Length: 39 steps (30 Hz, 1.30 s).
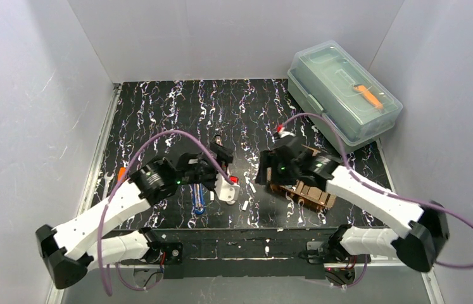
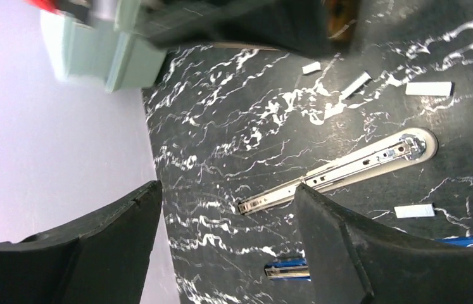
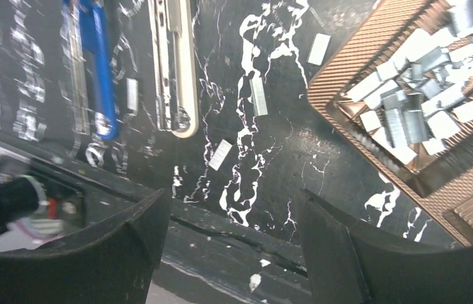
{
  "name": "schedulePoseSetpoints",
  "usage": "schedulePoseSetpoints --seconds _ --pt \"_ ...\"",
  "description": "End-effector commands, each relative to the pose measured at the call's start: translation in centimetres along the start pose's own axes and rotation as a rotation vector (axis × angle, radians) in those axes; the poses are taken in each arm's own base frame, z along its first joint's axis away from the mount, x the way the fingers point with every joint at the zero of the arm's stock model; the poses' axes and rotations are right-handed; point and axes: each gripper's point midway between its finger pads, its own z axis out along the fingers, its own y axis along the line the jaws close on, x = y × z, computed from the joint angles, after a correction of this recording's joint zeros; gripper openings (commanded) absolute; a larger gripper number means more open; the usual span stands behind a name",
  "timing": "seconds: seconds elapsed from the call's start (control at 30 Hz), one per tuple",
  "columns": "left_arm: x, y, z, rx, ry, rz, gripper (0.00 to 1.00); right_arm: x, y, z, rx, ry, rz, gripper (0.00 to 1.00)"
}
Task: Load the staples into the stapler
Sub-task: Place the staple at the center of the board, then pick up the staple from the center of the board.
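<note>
Seen from above, two white-and-black robot arms reach in over a black table (image 1: 157,107) veined with white. The left gripper (image 1: 218,161) and the right gripper (image 1: 266,170) hang near each other over the middle of it. By the left one lies a stapler (image 1: 199,201), which shows from here mostly as a thin blue bar. A brown tray (image 1: 313,197) sits partly under the right arm, its contents hidden in this view. A pale green lidded box (image 1: 344,88) with an orange object (image 1: 369,95) inside stands near the far right corner. The right wrist camera looks into the tray and shows what the overhead view cannot. There the staples (image 3: 411,95) are heaped in one compartment as short silver-grey strips, and several loose strips (image 3: 220,155) lie scattered on the table between tray and staplers. It also shows two long staplers side by side, a blue one (image 3: 97,69) and a cream one. The right gripper's fingers (image 3: 94,253) are spread wide above the table with nothing between them. The left wrist camera shows a metal channel running along the cream stapler, which lies just beyond the fingertips with a few loose strips around it. This gripper's fingers are also apart and grip nothing.
</note>
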Motion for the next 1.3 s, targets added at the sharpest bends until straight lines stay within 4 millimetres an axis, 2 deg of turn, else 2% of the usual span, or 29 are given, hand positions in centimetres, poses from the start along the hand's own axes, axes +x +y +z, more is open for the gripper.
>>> schedulePoseSetpoints --seconds 0.0,0.17,0.33,0.37,0.43,0.5,0.9,1.27 --pt "0.6 0.9 -3.2 -0.122 0.055 -0.170 0.78 -0.8 1.4 2.5 0.091 -0.083 -0.129 0.79" --pt "0.3 0.7 -4.8 -0.143 0.055 -0.185 0.80 0.7 2.2 5.0 0.133 -0.071 -0.240 0.72" --pt "0.2 0.3 -5.1 -0.140 0.047 -0.148 0.82 2.1 2.2 7.3 0.185 -0.061 -0.314 0.67" --pt "0.2 0.3 -5.2 -0.141 0.049 -0.144 0.84 2.3 2.0 7.7 0.193 -0.058 -0.323 0.67" --pt "0.2 0.4 -5.3 -0.141 0.048 -0.135 0.93 2.6 1.7 8.5 0.212 -0.058 -0.337 0.66" --pt "0.1 0.3 -5.3 -0.138 0.046 -0.128 0.97 2.9 1.3 9.2 0.227 -0.056 -0.346 0.65" --pt "0.2 -0.2 -5.2 -0.108 0.050 -0.084 0.98 3.9 -0.5 12.0 0.292 -0.039 -0.400 0.61" --pt "0.1 -0.9 -4.9 -0.032 0.050 -0.033 0.98 6.0 -2.4 12.9 0.314 -0.011 -0.375 0.55"
